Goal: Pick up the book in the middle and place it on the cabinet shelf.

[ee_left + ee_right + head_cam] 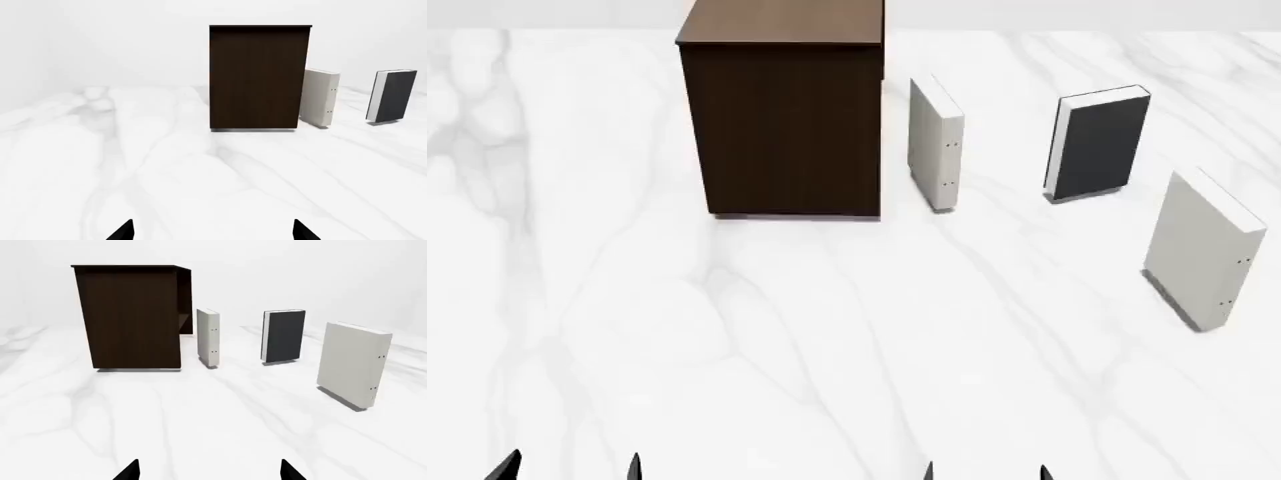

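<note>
The charcoal-grey book point(1101, 146) stands upright on the white marble surface, between two pale books; it also shows in the left wrist view point(395, 96) and the right wrist view point(285, 335). The brown wood-grain cabinet point(785, 115) stands at the far left of the books, also seen in the left wrist view point(259, 77) and the right wrist view point(128, 315). My left gripper point(570, 468) and right gripper point(985, 472) sit low at the near edge, both open and empty, far from the book. Only their black fingertips point(123, 232) point(128, 472) show.
A pale off-white book point(934, 145) stands just right of the cabinet. A second pale book point(1205, 248) stands nearer, at the right. The marble surface point(827, 350) stretches between my grippers and the books.
</note>
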Controlling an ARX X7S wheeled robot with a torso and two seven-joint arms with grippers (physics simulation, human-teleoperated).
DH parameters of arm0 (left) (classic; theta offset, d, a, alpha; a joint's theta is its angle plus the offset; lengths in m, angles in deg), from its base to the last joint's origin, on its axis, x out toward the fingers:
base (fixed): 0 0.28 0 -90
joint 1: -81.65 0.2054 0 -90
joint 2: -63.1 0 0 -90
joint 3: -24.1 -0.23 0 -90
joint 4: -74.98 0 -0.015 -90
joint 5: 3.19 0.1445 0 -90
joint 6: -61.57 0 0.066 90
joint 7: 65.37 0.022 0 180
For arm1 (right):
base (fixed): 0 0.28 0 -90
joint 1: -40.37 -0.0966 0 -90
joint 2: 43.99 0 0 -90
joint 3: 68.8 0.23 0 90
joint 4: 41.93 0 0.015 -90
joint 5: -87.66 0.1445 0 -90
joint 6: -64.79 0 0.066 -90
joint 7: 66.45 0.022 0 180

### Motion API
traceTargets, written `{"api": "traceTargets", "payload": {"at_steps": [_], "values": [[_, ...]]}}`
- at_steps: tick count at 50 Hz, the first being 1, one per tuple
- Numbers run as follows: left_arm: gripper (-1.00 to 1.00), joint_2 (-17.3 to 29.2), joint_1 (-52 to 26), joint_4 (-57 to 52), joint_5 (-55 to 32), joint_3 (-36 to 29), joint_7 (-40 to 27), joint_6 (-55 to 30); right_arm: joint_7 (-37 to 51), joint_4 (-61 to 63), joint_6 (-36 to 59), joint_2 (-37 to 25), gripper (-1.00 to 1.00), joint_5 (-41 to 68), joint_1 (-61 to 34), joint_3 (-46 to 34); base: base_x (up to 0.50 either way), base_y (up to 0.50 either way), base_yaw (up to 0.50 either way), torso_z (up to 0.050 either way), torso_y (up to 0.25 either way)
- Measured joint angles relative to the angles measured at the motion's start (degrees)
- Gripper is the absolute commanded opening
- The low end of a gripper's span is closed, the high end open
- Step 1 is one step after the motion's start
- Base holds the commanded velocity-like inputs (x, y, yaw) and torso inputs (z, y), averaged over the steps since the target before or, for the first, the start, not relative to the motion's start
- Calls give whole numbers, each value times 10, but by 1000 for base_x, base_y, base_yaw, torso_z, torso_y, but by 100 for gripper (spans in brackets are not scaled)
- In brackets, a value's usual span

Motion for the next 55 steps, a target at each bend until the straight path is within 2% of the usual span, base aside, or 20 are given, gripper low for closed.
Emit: {"api": "traceTargets", "payload": {"at_steps": [29, 38, 55], "values": [[100, 32, -3, -13, -31, -38, -35, -11, 70, -11, -11, -30, 100, 0, -6, -37, 0, 0, 0, 0, 0], [100, 44, 8, -124, -32, -54, -48, -57, 101, 84, 11, -34, 100, -15, 9, -46, 0, 0, 0, 0, 0], [100, 63, 11, -383, -15, -83, -76, -184, 120, 349, 154, -49, 100, -26, 10, -67, 0, 0, 0, 0, 0]]}}
